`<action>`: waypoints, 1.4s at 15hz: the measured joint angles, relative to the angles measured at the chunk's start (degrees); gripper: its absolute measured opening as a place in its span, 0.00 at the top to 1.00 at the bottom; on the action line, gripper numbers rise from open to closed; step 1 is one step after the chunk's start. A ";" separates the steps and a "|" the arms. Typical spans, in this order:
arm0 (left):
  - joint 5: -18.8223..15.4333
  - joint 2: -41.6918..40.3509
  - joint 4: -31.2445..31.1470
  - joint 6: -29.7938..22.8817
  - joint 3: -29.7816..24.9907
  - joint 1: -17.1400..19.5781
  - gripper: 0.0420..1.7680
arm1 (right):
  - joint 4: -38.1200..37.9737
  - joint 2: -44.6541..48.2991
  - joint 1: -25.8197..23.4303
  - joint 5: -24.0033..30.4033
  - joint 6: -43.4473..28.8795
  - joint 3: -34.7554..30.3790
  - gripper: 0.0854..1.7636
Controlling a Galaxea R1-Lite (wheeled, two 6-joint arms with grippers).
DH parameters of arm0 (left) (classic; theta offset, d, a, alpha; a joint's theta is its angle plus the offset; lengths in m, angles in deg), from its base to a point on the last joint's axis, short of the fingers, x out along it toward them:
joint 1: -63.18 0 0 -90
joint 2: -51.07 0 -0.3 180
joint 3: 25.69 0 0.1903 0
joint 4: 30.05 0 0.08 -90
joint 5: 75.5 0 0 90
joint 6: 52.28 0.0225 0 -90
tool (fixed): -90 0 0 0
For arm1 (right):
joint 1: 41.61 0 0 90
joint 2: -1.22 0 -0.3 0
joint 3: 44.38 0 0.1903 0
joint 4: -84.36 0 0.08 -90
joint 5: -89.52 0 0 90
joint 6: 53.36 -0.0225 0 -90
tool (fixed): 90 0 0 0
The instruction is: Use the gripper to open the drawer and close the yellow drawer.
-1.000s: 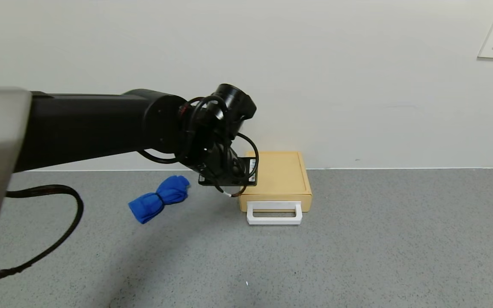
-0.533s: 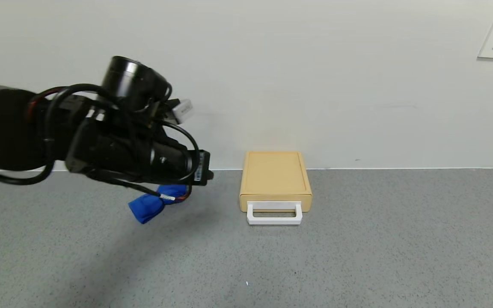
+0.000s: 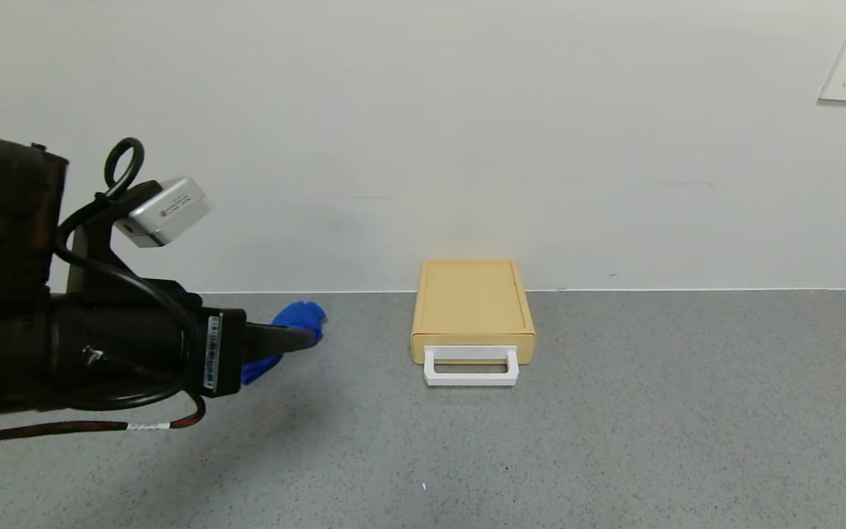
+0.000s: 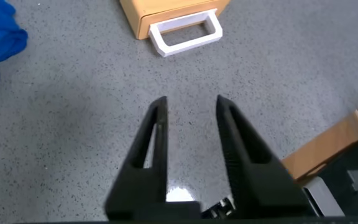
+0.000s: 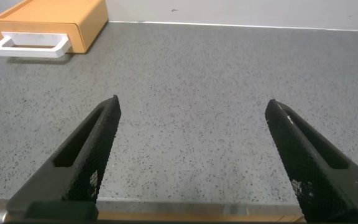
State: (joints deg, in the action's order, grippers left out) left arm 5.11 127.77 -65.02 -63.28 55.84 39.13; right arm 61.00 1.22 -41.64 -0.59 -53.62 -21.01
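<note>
We see a flat, boxy drawer [image 3: 473, 308] of smooth pale yellow plastic sitting against the wall [image 3: 423, 132] on a speckled grey counter [image 3: 614, 426], its white rectangular loop handle [image 3: 471, 366] facing us and its front flush with the case. Left of it, well apart, lies a soft blue bundled cloth [image 3: 292, 327]. The left gripper [image 4: 191, 107] hangs above the counter at the left, in front of the cloth, its tapered black fingers [image 4: 157, 130] a narrow gap apart and holding nothing (the drawer lies off to its side). The right gripper [image 5: 191, 109] hangs over bare counter, spread wide, touching nothing.
</note>
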 joint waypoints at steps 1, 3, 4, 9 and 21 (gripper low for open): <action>-1.41 -1.21 0.06 0.48 -0.74 0.00 0.56 | 0.00 0.00 0.02 0.01 0.00 0.00 0.03; -2.51 -3.45 0.06 2.56 -2.21 0.00 0.45 | -0.02 0.00 0.02 0.01 0.00 0.00 0.03; -2.77 -4.46 0.09 3.51 -2.79 0.00 0.40 | 0.00 0.00 0.02 0.04 0.00 0.00 0.03; -2.93 -9.48 4.33 9.00 -7.64 0.07 0.22 | -0.02 0.00 0.02 0.01 0.00 0.00 0.03; 8.09 -28.44 13.71 9.37 -20.48 7.06 0.07 | 0.00 0.00 0.02 0.04 0.00 0.00 0.03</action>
State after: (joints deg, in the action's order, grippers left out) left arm 13.21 99.33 -51.31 -53.90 35.36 46.19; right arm 61.00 1.22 -41.61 -0.55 -53.62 -21.01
